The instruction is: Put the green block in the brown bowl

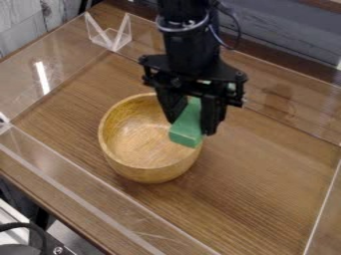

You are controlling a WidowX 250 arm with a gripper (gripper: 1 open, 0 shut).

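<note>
The brown bowl [147,139] is a round, light tan wooden bowl standing on the wooden table, left of centre. My black gripper [190,108] hangs over the bowl's right rim, shut on the green block [188,125]. The block hangs tilted, its lower end just above the rim on the bowl's right side. Its upper part is hidden between the fingers.
A clear plastic sheet or tray wall [54,179] frames the wooden table surface [266,179]. A small clear stand [110,33] sits at the back left. Dark cables [34,241] lie at the lower left corner.
</note>
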